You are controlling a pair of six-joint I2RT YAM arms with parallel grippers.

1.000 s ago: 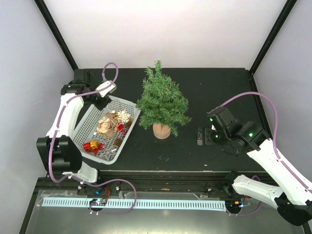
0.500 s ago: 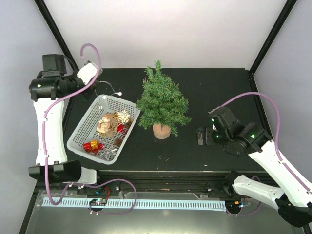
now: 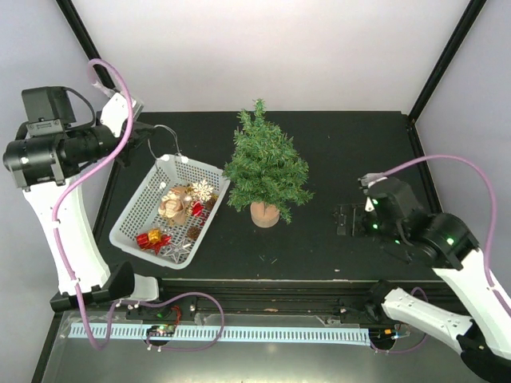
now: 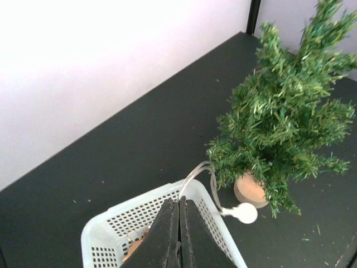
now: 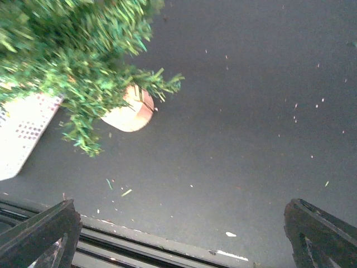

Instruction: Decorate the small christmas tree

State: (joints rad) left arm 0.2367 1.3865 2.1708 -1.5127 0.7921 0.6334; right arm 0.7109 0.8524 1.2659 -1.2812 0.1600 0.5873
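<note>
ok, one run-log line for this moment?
left claw: shut on wire with white bead, above basket | right claw: open, empty, right of small christmas tree | tree bare, ornaments in basket

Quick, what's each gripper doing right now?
Left gripper: shut on the light string.
Right gripper: open, holding nothing.

A matte black bench point(image 3: 351, 144), flecked with small pale crumbs, is enclosed on three sides by plain pale walls point(image 3: 271, 48) joined at black corner posts point(image 3: 92, 56), is evenly lit, and is bordered nearside by a white slotted strip point(image 3: 263, 333).
</note>
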